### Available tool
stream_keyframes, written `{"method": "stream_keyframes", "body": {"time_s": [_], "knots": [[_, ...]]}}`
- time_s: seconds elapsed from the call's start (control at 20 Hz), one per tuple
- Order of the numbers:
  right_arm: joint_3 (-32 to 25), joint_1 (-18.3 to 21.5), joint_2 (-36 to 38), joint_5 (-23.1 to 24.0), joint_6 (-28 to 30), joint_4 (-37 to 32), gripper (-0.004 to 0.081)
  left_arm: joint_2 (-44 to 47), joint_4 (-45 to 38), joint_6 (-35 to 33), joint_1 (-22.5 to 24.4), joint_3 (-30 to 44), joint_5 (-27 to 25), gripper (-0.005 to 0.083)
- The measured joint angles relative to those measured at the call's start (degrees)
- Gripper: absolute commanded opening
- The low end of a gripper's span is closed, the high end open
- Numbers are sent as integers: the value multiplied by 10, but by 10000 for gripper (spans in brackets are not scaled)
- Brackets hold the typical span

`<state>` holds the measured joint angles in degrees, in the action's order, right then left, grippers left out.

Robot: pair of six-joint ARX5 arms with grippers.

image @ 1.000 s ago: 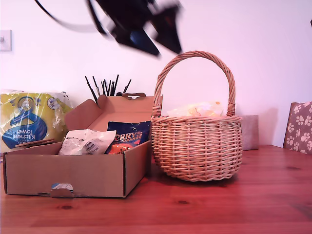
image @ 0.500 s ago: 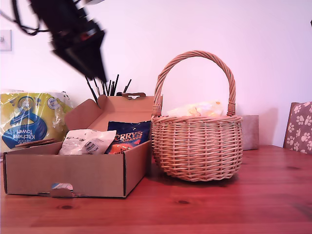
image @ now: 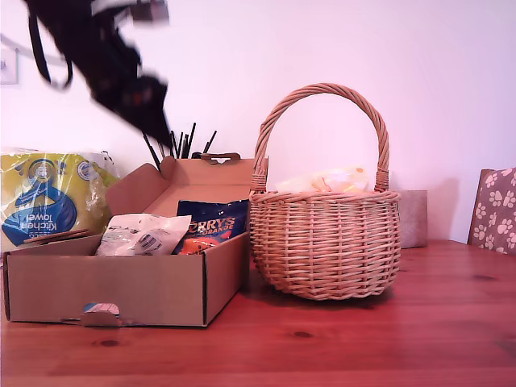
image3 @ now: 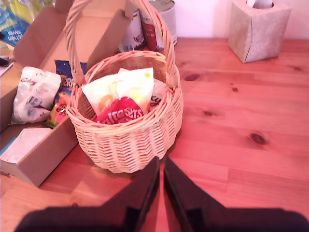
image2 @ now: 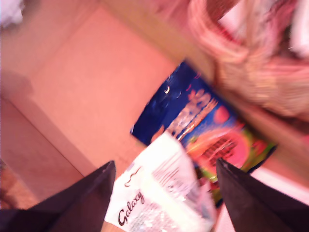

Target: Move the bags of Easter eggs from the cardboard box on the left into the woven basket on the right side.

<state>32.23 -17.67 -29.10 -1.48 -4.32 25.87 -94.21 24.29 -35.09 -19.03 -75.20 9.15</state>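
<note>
A pale wall backs a reddish wooden table (image: 403,339) in the exterior view. On it the cardboard box (image: 121,286) sits at that view's left, touching or just beside the woven basket (image: 325,242) to its right. Two bags lie in the box: a silver-white bag (image: 141,234) and a dark blue bag (image: 211,224) propped behind it. A pale yellow bag (image: 326,181) peeks over the basket rim. A blurred dark arm (image: 113,72) hangs above the box's back flap; its tip cannot be read here. A kitchen towel pack (image: 44,197) stands behind the box.

In the first wrist view, the first gripper (image2: 164,186) looks down into the box, its jaws spread wide and empty, apart from the bags. The silver-white bag (image2: 161,193) lies between the two dark fingers (image2: 84,195), with the dark blue bag (image2: 203,125) beside it, partly underneath.

In the second wrist view, the second gripper (image3: 161,186) hovers over bare table in front of the basket (image3: 128,140), its jaws pressed nearly together with nothing between them. A white bag (image3: 120,112) and the pale yellow bag (image3: 120,89) rest inside the basket.

So the job looks about half done: two bags delivered, two left in the box, the silver-white one probably next.
</note>
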Motion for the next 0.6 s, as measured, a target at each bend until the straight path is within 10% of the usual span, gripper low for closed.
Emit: {"method": "stream_keyframes", "body": {"time_s": [0.6], "knots": [[0,0,0,0,0,21,-10,-142,78,-10,48,-85,74,606]]}}
